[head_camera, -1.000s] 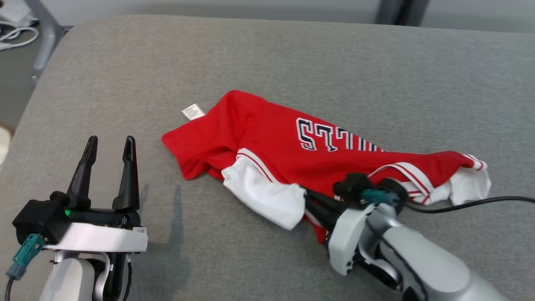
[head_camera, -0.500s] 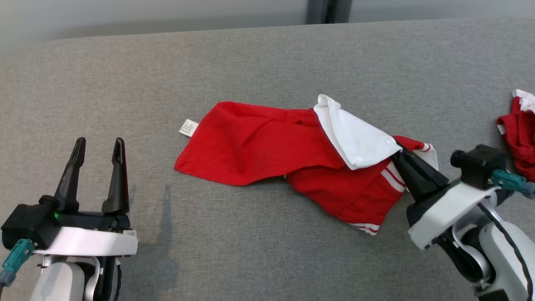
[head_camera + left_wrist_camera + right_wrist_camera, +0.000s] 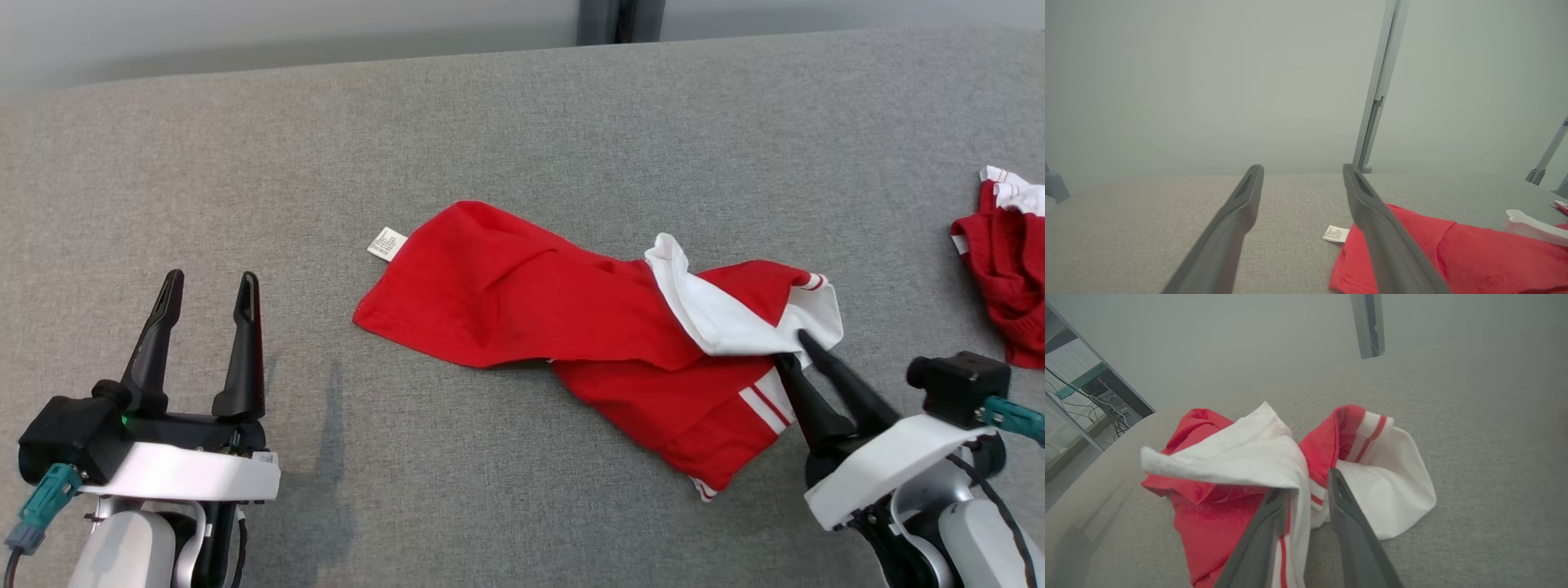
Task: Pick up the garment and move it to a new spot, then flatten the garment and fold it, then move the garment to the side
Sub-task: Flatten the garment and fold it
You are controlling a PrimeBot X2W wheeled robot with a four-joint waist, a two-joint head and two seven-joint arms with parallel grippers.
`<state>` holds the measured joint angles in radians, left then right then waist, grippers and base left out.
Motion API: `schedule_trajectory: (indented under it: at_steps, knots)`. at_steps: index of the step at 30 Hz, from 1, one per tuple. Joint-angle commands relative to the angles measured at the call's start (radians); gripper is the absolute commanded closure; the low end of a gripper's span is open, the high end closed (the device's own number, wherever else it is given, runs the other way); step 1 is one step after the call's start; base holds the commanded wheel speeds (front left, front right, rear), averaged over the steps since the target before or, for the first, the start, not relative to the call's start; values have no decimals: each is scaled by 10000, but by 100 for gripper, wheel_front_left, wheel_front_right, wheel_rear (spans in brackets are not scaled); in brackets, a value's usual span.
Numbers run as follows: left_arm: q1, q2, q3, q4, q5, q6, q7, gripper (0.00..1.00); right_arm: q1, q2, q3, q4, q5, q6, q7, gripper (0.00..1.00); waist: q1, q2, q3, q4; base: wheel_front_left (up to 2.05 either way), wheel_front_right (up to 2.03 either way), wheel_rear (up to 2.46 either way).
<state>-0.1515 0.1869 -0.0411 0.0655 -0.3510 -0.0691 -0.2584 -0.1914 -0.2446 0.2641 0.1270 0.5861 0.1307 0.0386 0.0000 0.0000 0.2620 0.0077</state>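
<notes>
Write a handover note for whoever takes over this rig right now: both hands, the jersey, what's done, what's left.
Left hand: open, empty, hovering clear of the jersey.
Right hand: fingers slightly apart at the white sleeve, cloth between them; the grip looks released.
Jersey: lying twisted and bunched on the grey table, lettering hidden.
Done: jersey set down.
Left: flatten it, fold it, move it aside.

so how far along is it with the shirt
Done: the garment lies on the grey surface, apparently set down. In hand: the right gripper sits at its white sleeve, jaws parted, apparently not gripping; the left gripper hangs open, apart. Left: flattening, folding and moving aside, since the cloth is bunched and twisted.
</notes>
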Motion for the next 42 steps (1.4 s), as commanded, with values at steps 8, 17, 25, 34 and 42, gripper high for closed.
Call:
schedule_trajectory:
  at_steps: [8, 17, 25, 34, 42]
  knots:
    - [280, 102, 6, -35, -35, 140, 102, 0, 530, 293, -1471, 203, -715, 1, -1273, 0, 0, 0, -324, -117, 0, 0, 0]
    - [867, 152, -15, -193, -78, 348, 326, 0, 994, 782, -2938, -1374, -3149, 1, -1710, 0, 0, 0, -971, -194, 0, 0, 0]
    - [1231, 166, -181, -380, -53, 435, 558, 0, 1556, 1125, -2980, -2435, -3585, 1, -1135, 0, 0, 0, -1218, -160, 0, 0, 0]
    - [1236, 128, -313, -490, -128, 485, 676, 0, 1731, 1288, -3034, -2728, -3578, 1, -916, 0, 0, 0, -1146, -168, 0, 0, 0]
    - [698, 82, -852, -320, -196, 201, 1226, 0, 1548, 1322, -2939, -2827, -3533, 1, -887, 0, 0, 0, -874, -324, 0, 0, 0]
